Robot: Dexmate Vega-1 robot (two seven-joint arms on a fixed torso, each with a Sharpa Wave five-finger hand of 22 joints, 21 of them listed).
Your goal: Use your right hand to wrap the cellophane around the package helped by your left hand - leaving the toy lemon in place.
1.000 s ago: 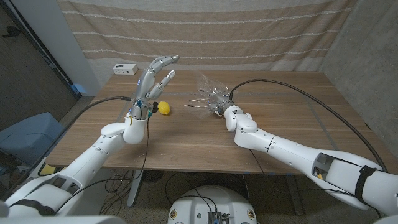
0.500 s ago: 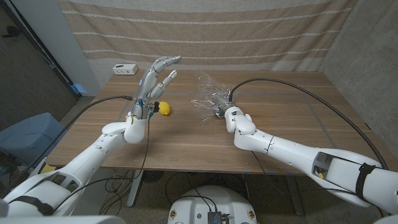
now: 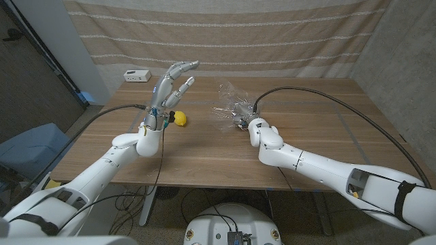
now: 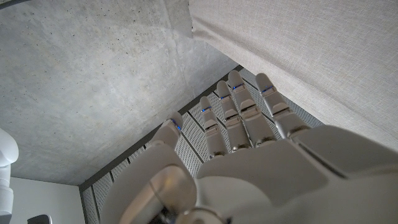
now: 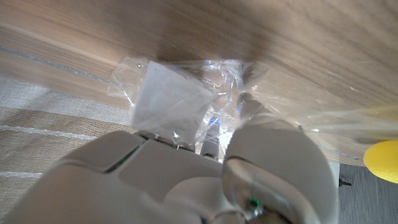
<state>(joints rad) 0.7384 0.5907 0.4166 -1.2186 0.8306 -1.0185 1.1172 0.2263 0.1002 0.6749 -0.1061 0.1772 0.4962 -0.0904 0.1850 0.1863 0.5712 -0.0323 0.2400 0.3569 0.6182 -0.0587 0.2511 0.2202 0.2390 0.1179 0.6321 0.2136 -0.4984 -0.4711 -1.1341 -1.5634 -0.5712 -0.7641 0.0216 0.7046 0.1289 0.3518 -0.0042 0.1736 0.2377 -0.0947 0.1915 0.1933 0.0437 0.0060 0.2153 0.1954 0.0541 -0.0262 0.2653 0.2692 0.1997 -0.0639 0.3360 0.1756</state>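
**Right hand in the cellophane, left hand raised**

Your cellophane [image 3: 228, 105] lies crumpled on the table [image 3: 204, 150], right of centre and toward the far side. The package [image 5: 168, 99] shows through it in the right wrist view as a pale, flat shape with the film loose over and around it.

Your right hand [image 3: 244, 116] is pushed into the near edge of the film, its fingers buried in the folds. The clear film is bunched against them, but the hand is open, not gripping the cellophane.

Your left hand [image 3: 170, 85] is up off the table, well apart from the cellophane. Its fingers are partly curled, spread slightly and point up and away, holding nothing. The left wrist view shows the same: fingers [image 4: 239, 115] pointing toward the wall and curtain.

The lemon [image 3: 180, 118] sits on the table just beside your left wrist, between the two arms and left of the cellophane, not touching either. It also shows as a yellow edge [image 5: 380, 160] in the right wrist view.

A small white box [image 3: 137, 75] rests at the far left corner.
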